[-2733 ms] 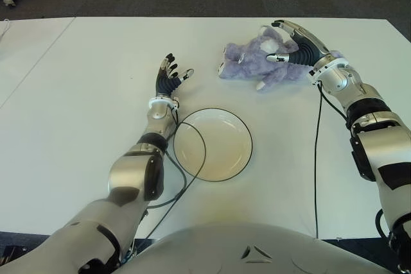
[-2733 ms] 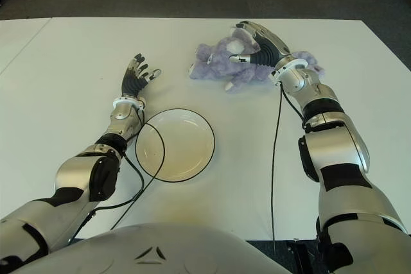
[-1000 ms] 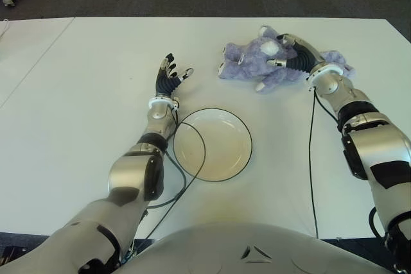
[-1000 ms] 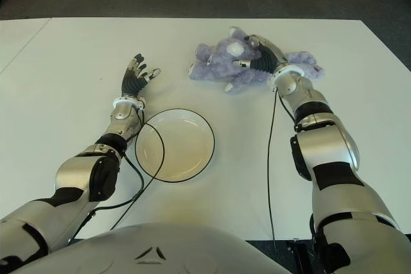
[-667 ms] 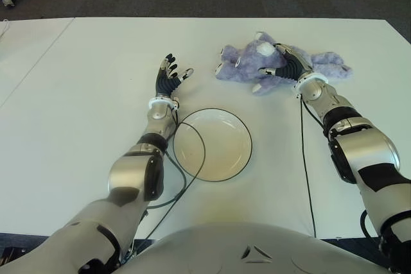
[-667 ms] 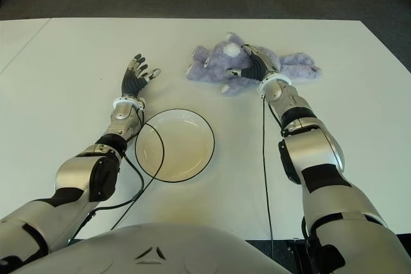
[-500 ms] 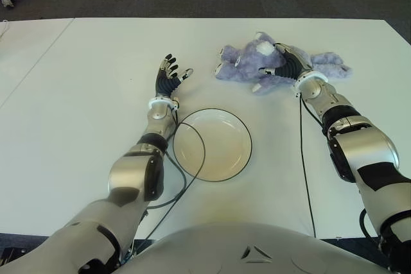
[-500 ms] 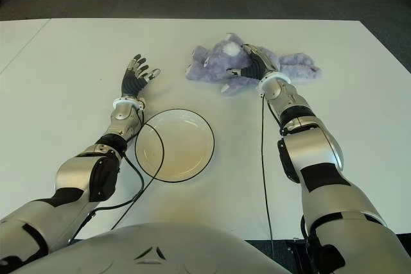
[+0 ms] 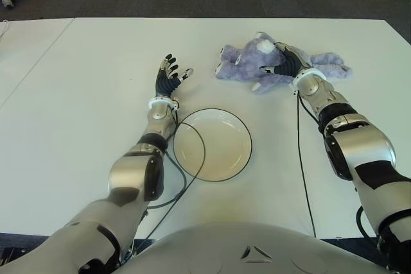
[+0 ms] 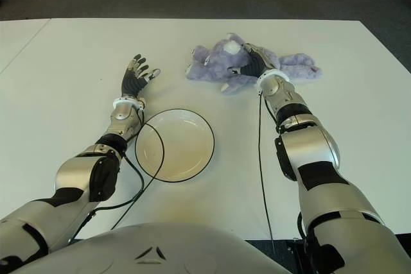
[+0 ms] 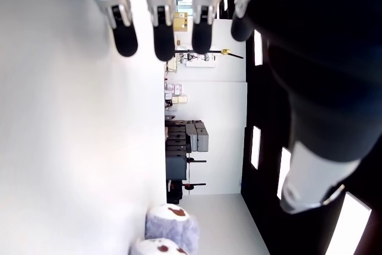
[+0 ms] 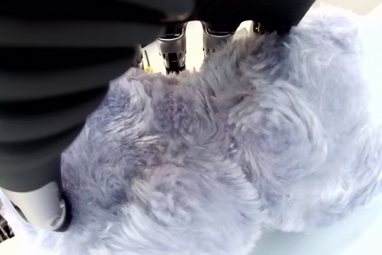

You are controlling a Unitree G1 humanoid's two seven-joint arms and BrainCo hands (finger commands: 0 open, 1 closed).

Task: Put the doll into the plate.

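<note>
You see the doll [image 9: 257, 62], a purple plush animal, lying on its side on the white table [image 9: 77, 126], toward the far edge and on the robot's right. Its feet point toward the robot's left; its head end is to the right, toward the table's right edge. It is not in the plate.

The right hand [image 9: 287, 62] is on the doll's middle. In the right wrist view, its fingers [image 12: 173, 58] curl over the fur and press into it, with the thumb set against the near side. Treat this as a closed grasp on the doll. The doll lies in contact with the table.

The plate [image 9: 212, 144] sits nearer the robot, well apart from the doll, with bare table between them. It is white with a dark rim and holds nothing. A black cable [image 9: 192, 158] from the left arm crosses the plate's left rim.

The left hand [image 9: 169, 76] shows just beyond the plate's left side, palm facing inward, fingers spread and holding nothing. Open table lies to its left.

A second cable [image 9: 298, 152] runs along the right arm, on the plate's right.
</note>
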